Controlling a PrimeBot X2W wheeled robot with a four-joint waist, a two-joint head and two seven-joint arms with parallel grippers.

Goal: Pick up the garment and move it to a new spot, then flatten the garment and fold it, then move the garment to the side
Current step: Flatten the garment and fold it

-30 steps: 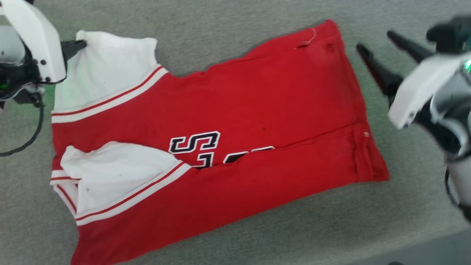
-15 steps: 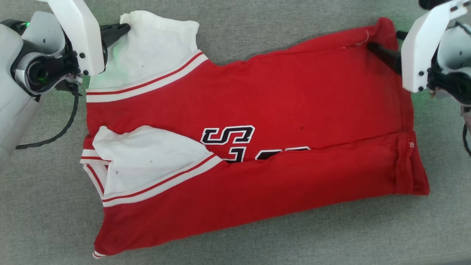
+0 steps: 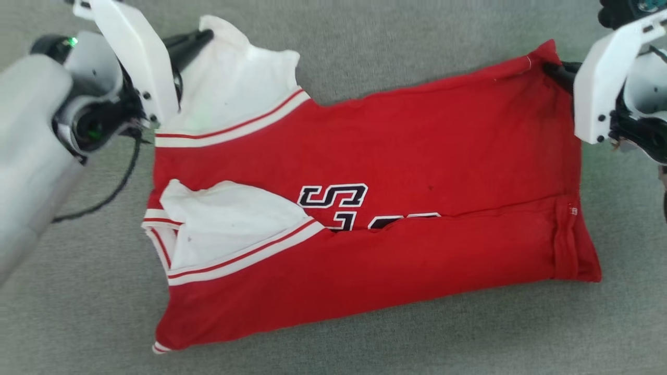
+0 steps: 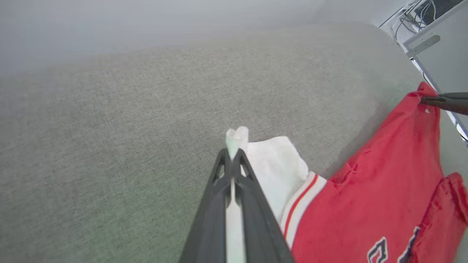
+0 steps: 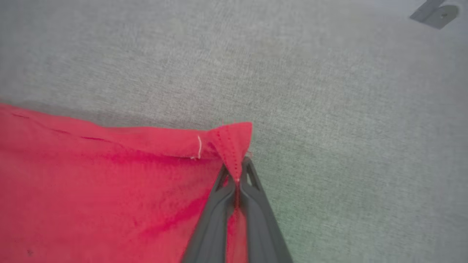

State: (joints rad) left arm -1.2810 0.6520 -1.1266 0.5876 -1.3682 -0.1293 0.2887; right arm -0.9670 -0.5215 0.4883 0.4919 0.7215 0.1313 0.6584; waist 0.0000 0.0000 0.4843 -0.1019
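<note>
Currently both jaws are clamped on the shirt (image 3: 417,156): left on the white sleeve tip (image 3: 216,31) at 11 o'clock, right on the red hem corner (image 3: 539,52) at 1 o'clock. Gripping both far corners likely prepares the next fold; the shirt lies on the table (image 3: 365,41).

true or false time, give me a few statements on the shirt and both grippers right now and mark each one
1. The left gripper has its jaws shut on a white sleeve of the garment. True.
2. The right gripper holds its jaws open above the garment. False: they are shut on a red corner of it.
3. A fold of red fabric covers part of the dark letters. True.
4. The garment lies on a wooden table. False: it lies on a grey fabric surface.
</note>
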